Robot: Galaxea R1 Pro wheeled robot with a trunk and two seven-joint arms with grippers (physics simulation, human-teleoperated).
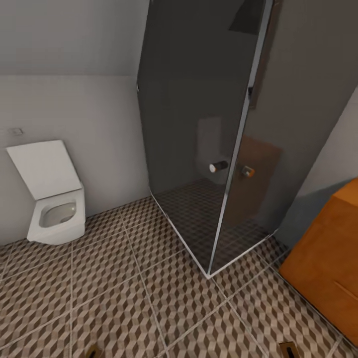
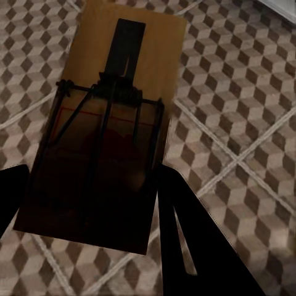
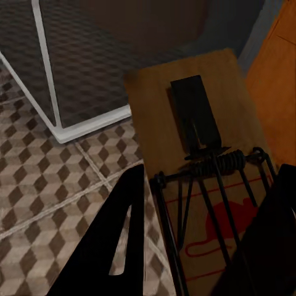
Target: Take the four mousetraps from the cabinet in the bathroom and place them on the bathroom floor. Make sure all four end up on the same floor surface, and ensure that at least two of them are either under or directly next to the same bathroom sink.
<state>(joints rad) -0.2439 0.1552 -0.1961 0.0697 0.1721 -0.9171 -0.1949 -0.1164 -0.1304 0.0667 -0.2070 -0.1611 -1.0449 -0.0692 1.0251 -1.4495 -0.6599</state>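
We carry one flat tan wooden mousetrap (image 2: pixel 102 132) clamped between the left gripper's (image 2: pixel 92 203) dark fingers and a second tan wooden mousetrap (image 3: pixel 203 166) gripped in the right gripper (image 3: pixel 206 246), both held above the floor, presumably for setting down by a sink. The cube-patterned brown-and-beige tiled floor (image 1: pixel 124 288) fills the lower frame; white toilet (image 1: pixel 52 199) mid-left, dark glass shower (image 1: pixel 209 139) centre, orange-brown wooden cabinet (image 1: pixel 328 268) lower right.

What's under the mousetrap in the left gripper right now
Below the held mousetrap lies the cube-patterned bathroom floor, visible all around it. The tiles directly beneath the board are covered.

Left hand (image 2: pixel 86 203) and right hand (image 3: pixel 206 234) — each clamps a mousetrap.
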